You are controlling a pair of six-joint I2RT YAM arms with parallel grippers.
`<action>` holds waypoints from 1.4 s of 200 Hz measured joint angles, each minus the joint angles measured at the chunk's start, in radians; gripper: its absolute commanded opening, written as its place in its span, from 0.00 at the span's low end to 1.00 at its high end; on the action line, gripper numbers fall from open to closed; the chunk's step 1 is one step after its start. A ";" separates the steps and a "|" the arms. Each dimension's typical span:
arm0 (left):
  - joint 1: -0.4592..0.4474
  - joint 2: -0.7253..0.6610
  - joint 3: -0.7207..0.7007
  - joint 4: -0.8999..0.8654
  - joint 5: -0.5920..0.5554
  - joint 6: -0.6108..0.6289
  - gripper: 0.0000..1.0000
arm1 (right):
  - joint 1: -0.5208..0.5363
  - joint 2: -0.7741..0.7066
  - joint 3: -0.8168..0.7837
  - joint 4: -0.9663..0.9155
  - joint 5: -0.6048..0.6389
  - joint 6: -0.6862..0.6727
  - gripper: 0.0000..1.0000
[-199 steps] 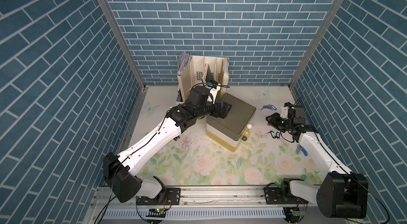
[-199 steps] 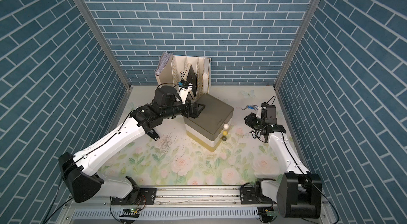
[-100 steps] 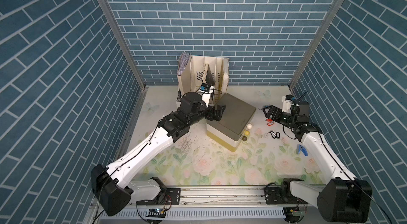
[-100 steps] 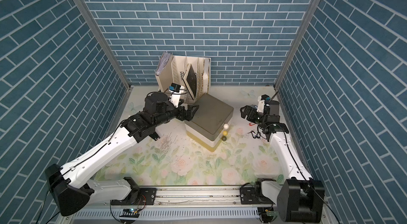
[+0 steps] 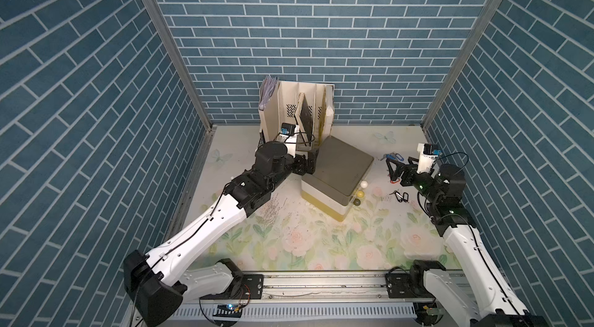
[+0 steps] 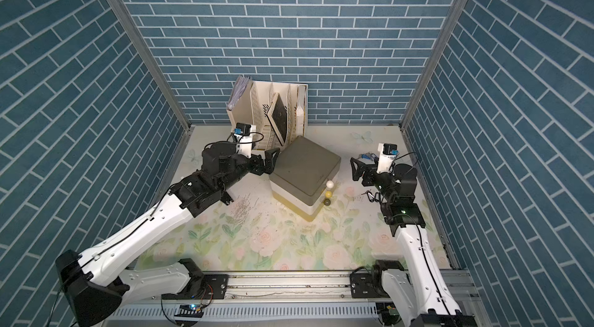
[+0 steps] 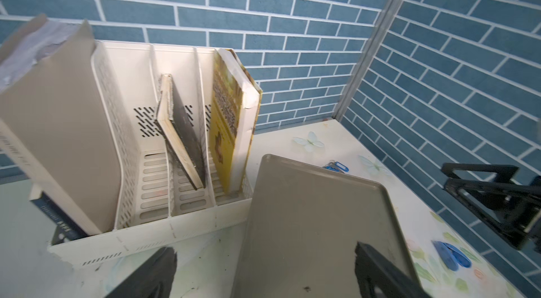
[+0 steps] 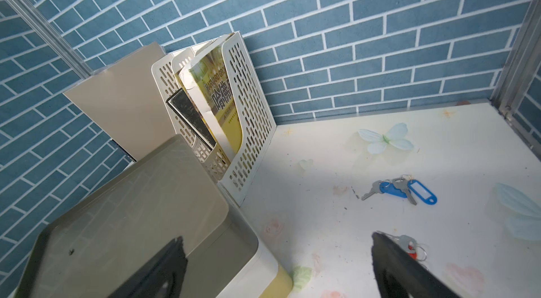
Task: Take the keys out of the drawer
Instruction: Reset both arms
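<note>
**Key Removal: Sets on the Counter, Both Arms Unloaded**

**Step in hand.** Three sets of keys are lying on the floral counter (image 5: 289, 245), to the right of the drawer unit (image 5: 340, 164). None is in the fingers.
- The blue-tag keys (image 8: 401, 189) are resting near the back wall.
- The red-tag keys (image 8: 409, 248) are lying nearer, partly hidden behind one of the right fingers (image 8: 404, 270).
- The black-tag keys (image 5: 400, 196) are lying just beside the unit's knob side.

All three drawer fronts look flush with the unit. The white knob (image 5: 363, 184), yellow knob (image 5: 360, 194) and dark knob (image 5: 356, 202) are lining up one under another. The step therefore reads as a set-down finished, or the task nearly done. No view is showing the inside of a drawer, so whether keys remain there cannot be told.

**Next move.** If a drawer is to be checked, one arm is going to need a knob between its fingers and a straight pull outward. The other arm should be bracing the unit so that it does not slide.

**Fingers.**
- Right fingers: spread wide and carrying nothing, hovering over the counter near the red-tag keys. They are not touching them.
- Left fingers (image 7: 380, 273): equally wide and empty, with the unit's grey top appearing between them in the wrist view. They are sitting just beside its rear corner, next to the file rack (image 5: 299, 110).
</note>
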 measured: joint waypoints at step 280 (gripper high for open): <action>0.179 -0.408 -0.546 -0.005 -0.479 0.077 1.00 | -0.017 0.029 -0.355 0.306 0.359 -0.214 1.00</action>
